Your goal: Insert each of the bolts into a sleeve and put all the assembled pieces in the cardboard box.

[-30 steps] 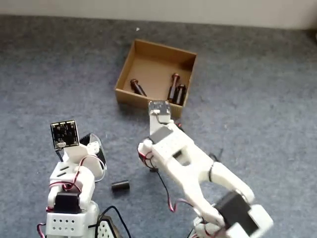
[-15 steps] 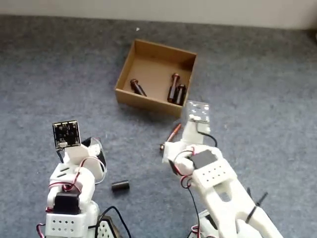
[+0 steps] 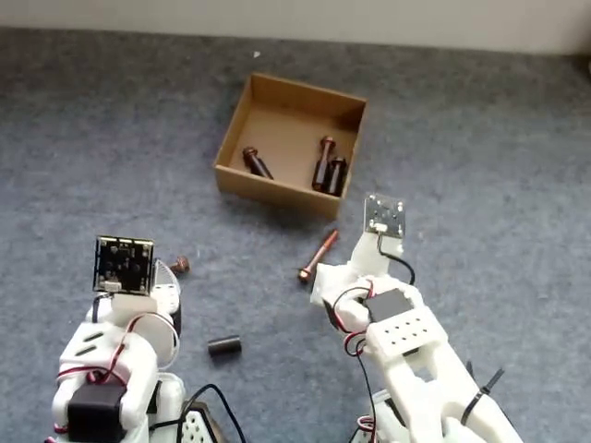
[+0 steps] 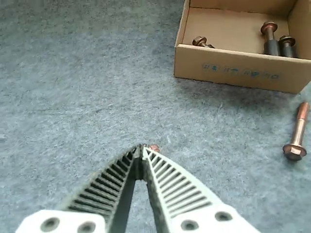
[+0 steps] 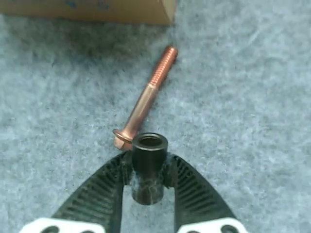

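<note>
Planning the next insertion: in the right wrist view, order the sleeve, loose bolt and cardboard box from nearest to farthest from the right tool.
1. sleeve, held in the right tool.
2. loose bolt, lying just ahead.
3. cardboard box, beyond the bolt's tip.

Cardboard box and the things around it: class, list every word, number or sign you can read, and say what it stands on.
Blue print on the outer front wall of the cardboard box: too blurred to read.
No other text can be made out.
</note>
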{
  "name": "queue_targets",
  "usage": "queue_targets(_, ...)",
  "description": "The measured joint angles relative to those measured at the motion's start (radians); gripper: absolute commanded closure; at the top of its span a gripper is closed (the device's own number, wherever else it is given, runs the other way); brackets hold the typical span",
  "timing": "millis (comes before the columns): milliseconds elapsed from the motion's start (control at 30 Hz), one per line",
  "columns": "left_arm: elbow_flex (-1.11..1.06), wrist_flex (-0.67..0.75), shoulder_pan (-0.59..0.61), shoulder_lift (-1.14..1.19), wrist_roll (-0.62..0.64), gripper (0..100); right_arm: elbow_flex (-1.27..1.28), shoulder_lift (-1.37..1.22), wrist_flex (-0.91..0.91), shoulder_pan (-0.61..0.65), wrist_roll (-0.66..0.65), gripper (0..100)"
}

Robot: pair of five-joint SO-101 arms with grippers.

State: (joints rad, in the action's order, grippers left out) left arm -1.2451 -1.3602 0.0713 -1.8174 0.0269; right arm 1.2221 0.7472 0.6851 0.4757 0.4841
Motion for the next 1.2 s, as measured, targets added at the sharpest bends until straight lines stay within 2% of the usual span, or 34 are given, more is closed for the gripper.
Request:
queue_targets(133, 0.061, -0.021, 0.0, 0.075, -0.037, 99, 0.0, 0.0, -0.003, 0.0, 0.0, 99.4)
queue_targets(333, 0.213, -0.021, 0.0, 0.437, -0.084, 99, 0.0, 0.0, -0.003, 0.0, 0.0, 99.4)
queue_targets(500, 0.319, -0.02, 0.002, 0.778, -0.316, 99, 0.023, 0.0, -0.003, 0.0, 0.0, 99.4)
queue_targets(767, 0.385, 0.011, 0.015, 1.134, -0.855, 98, 0.026, 0.0, -0.003, 0.0, 0.0, 99.4)
queue_targets(967, 0.41, 0.167, 0.104, 1.284, -1.007, 81, 0.026, 0.0, -0.003, 0.0, 0.0, 99.4)
queue_targets(1200, 0.414, 0.195, 0.121, 1.412, -1.059, 80, 0.026, 0.0, -0.003, 0.0, 0.0, 99.4)
